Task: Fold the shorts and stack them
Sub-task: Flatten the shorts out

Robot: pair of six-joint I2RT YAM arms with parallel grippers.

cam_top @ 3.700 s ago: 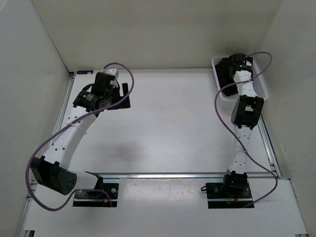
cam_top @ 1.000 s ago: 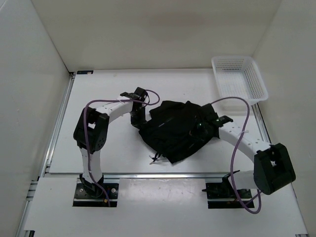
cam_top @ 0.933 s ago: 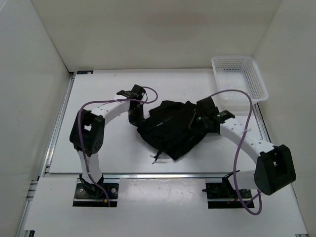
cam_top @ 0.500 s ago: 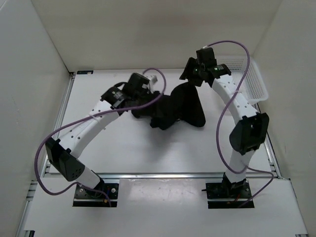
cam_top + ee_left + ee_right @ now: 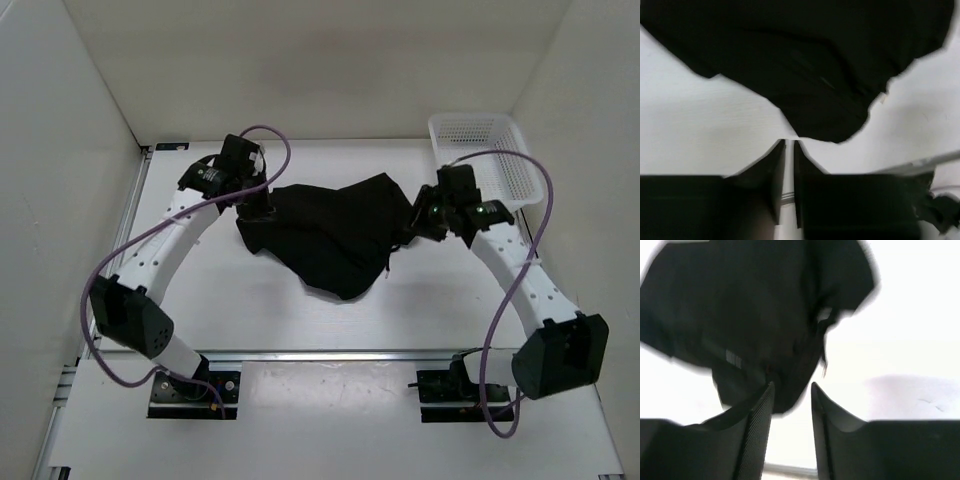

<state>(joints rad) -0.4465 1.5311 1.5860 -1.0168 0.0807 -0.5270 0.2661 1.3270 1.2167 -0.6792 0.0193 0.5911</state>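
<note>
Right wrist, black shorts (image 5: pixel 740 315), pale label (image 5: pixel 733 358) (writing illegible)

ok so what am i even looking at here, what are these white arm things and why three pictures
Two robot arms are bolted to the near edge of a white table. The wide picture comes from a fixed camera above and behind them. The other two come from a camera on each wrist, looking past that arm's own two-fingered hand. On the table lie black shorts, loosely spread and not folded, and a white mesh basket in the far right corner. The left hand is shut, the shorts' edge just past its tips; it seems to hold nothing. The right hand is open, with nothing between its fingers.
</note>
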